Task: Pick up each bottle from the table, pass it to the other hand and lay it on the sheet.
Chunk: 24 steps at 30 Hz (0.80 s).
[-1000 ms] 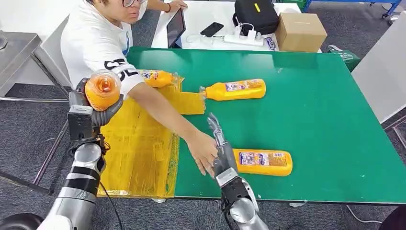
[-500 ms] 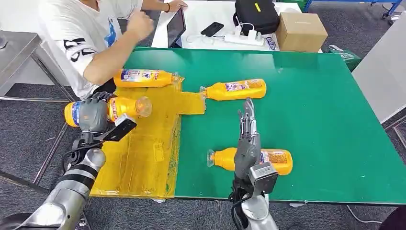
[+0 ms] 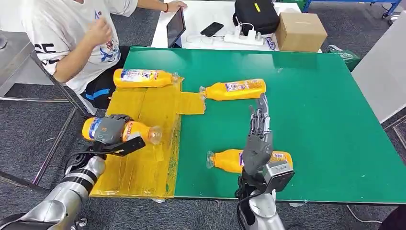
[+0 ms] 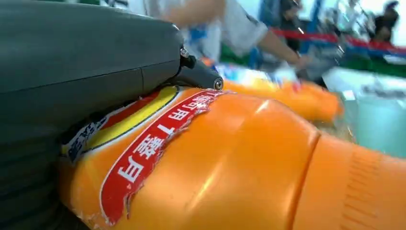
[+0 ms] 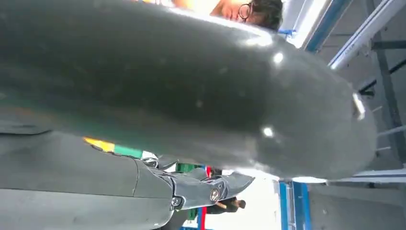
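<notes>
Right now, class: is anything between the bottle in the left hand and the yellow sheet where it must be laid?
Nothing visible. The left hand holds the bottle over the sheet's near-left part, which is bare; another bottle lies at its far edge.

One bottle (image 3: 142, 78) lies on the sheet's (image 3: 139, 158) far edge, two bottles (image 3: 234, 89) right of it.

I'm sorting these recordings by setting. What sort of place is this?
Probably a robot lab or test workspace: a green work table on grey carpet, a person seated beside it, and a side desk holding a tablet, power strip and cardboard box.
</notes>
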Available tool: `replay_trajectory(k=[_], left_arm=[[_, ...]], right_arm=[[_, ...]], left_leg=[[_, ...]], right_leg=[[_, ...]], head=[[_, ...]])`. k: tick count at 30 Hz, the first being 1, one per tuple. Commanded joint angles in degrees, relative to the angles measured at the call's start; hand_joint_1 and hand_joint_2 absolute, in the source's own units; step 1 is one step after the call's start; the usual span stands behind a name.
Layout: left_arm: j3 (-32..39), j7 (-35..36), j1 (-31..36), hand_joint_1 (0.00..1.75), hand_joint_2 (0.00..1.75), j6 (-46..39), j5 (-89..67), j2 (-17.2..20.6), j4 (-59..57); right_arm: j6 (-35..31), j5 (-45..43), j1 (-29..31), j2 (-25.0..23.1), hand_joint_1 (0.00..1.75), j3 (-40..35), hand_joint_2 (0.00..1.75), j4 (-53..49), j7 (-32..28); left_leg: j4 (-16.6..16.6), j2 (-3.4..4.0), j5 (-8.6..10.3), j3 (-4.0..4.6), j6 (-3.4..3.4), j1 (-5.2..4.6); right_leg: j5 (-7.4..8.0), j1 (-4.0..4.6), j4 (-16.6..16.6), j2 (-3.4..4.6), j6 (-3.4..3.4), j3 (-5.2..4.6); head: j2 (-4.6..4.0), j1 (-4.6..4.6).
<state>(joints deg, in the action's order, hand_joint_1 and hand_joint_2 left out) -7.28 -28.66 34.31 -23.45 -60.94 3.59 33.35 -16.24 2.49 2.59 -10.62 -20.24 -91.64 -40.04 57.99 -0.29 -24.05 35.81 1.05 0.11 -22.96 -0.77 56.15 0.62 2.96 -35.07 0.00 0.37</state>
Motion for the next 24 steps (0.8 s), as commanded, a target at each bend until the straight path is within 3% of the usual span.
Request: replay_trajectory(k=[1,7,12,13,14,15,16,17,24], left_arm=[[-4.5,-3.0,0.8,1.75,1.75,5.1,1.2,1.8,-4.4],[-5.5,-3.4,0.0,1.75,1.75,6.0,1.1,2.3,-4.1],[-7.1,-4.4,-1.3,1.75,1.75,12.1,3.1,3.3,-3.9],[-6.8,-4.7,-1.5,1.55,1.75,12.9,3.8,3.3,-3.8],[-7.0,-4.8,-1.5,0.24,1.75,13.9,4.3,3.5,-3.7],[-7.6,-4.7,-1.7,0.00,1.75,15.4,4.8,3.9,-3.2],[-8.1,-4.8,-1.7,0.00,1.75,16.0,4.8,4.0,-3.0],[-8.4,-4.5,-1.6,0.00,0.00,17.2,5.4,4.1,-2.7],[-10.2,-4.2,-2.0,0.00,0.00,22.8,8.9,4.9,-1.1]], right_arm=[[1.5,-0.7,2.8,-0.5,0.00,2.1,0.00,7.4,0.7],[1.8,-0.8,3.2,-0.6,0.00,2.3,0.00,8.5,0.9],[2.7,-1.8,4.0,-1.5,0.00,3.1,0.00,11.7,2.2],[2.7,-1.9,4.1,-1.5,0.00,3.1,0.00,12.2,2.2],[2.7,-1.9,4.2,-1.6,0.00,3.1,0.00,12.4,2.1],[3.0,-2.2,4.4,-1.8,0.00,3.4,0.00,12.9,2.2],[3.1,-2.2,4.3,-1.9,0.00,3.5,0.00,12.9,2.2],[3.2,-2.3,4.4,-2.1,0.00,3.7,0.00,13.3,2.3],[3.9,-2.8,4.8,-2.6,0.00,4.5,0.00,14.6,2.5]], left_leg=[[0.0,0.04,-0.11,-0.31,-0.05,0.08],[0.0,0.10,-0.10,-0.29,-0.04,0.06],[-0.1,0.11,-0.06,-0.23,-0.03,0.01],[-0.1,0.16,-0.11,-0.37,-0.05,0.06],[-0.1,0.13,-0.09,-0.33,-0.05,0.04],[-0.1,0.11,-0.06,-0.26,-0.03,0.01],[-0.1,0.14,-0.10,-0.40,-0.05,0.03],[-0.1,0.13,-0.09,-0.42,-0.05,0.03],[-0.1,0.06,-0.08,-0.46,-0.05,0.07]], right_leg=[[-0.07,0.10,-0.1,-0.01,-0.10,0.33],[-0.04,0.07,-0.1,0.08,-0.10,0.32],[-0.01,0.02,-0.1,0.12,-0.07,0.24],[-0.03,0.07,-0.1,0.14,-0.11,0.38],[-0.03,0.05,-0.1,0.11,-0.10,0.36],[-0.01,0.02,-0.1,0.12,-0.07,0.27],[-0.04,0.04,-0.1,0.13,-0.10,0.41],[-0.03,0.04,-0.1,0.13,-0.10,0.43],[-0.02,0.08,-0.1,0.06,-0.13,0.50]], head=[[0.00,0.00],[0.00,0.00],[0.00,0.00],[0.00,0.00],[0.00,0.00],[0.00,0.00],[0.00,0.00],[0.00,0.00],[0.00,-0.02]])
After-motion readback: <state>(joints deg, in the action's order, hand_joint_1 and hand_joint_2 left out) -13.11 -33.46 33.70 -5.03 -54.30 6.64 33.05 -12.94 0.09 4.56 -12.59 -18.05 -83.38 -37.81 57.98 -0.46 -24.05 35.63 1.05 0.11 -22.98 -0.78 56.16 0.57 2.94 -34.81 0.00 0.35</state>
